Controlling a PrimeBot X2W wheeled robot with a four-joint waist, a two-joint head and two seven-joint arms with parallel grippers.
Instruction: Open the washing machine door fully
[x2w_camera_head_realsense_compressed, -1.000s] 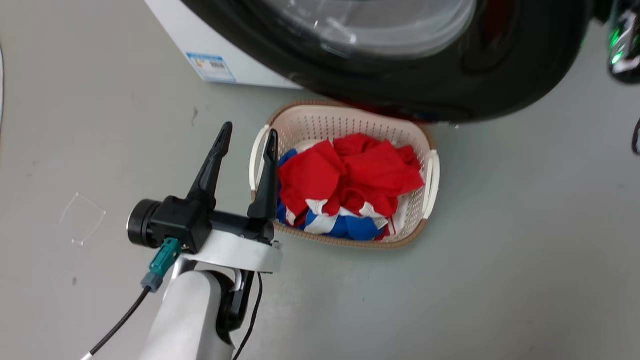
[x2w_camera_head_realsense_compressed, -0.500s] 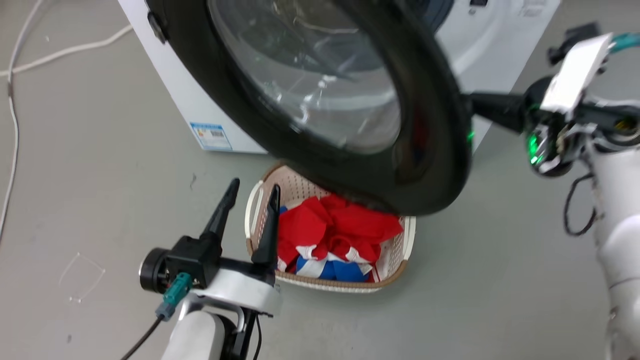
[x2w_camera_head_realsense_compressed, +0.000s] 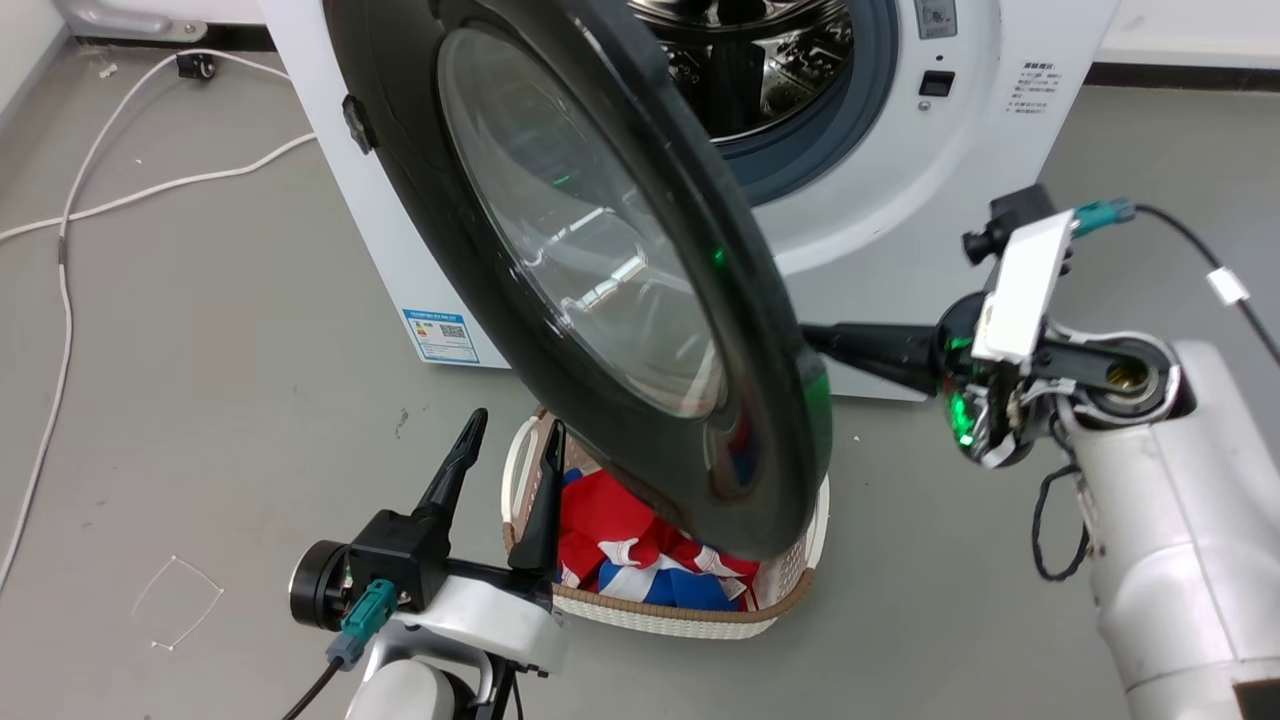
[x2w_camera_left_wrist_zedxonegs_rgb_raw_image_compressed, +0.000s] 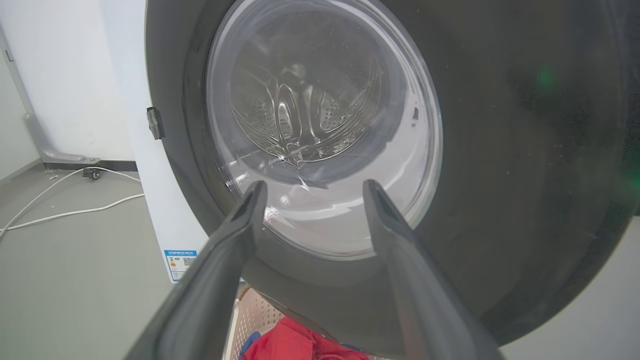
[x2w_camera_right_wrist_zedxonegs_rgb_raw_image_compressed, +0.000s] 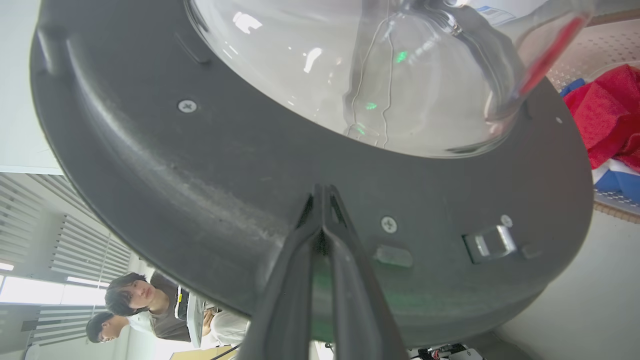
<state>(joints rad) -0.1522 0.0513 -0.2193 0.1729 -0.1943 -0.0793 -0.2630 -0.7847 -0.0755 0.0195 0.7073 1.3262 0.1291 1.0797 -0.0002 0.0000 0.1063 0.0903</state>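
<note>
The washing machine (x2w_camera_head_realsense_compressed: 1000, 150) is white, and its steel drum (x2w_camera_head_realsense_compressed: 750, 60) shows at the top. The washing machine door (x2w_camera_head_realsense_compressed: 760, 380), a black disc with a domed glass window (x2w_camera_head_realsense_compressed: 580, 220), stands swung out on its left hinge, partly open. My right gripper (x2w_camera_head_realsense_compressed: 812, 338) reaches in from the right behind the door's free edge. In the right wrist view the right gripper (x2w_camera_right_wrist_zedxonegs_rgb_raw_image_compressed: 322, 192) is shut, tips touching the door's inner face (x2w_camera_right_wrist_zedxonegs_rgb_raw_image_compressed: 200, 175) below the glass bowl. My left gripper (x2w_camera_head_realsense_compressed: 515, 430) is open, low in front of the door's outer face (x2w_camera_left_wrist_zedxonegs_rgb_raw_image_compressed: 500, 150), apart from it and holding nothing.
A laundry basket (x2w_camera_head_realsense_compressed: 790, 600) with red and blue clothes (x2w_camera_head_realsense_compressed: 620, 550) sits on the floor under the door, right of my left gripper. White cables (x2w_camera_head_realsense_compressed: 150, 190) lie at the left. A blue label (x2w_camera_head_realsense_compressed: 440, 335) marks the machine's side. Two people (x2w_camera_right_wrist_zedxonegs_rgb_raw_image_compressed: 145, 305) sit beyond the door.
The head camera has tilted up, so the drum and machine front now show. The door has swung further out from the opening, with the right gripper following behind it. The left gripper stays open.
</note>
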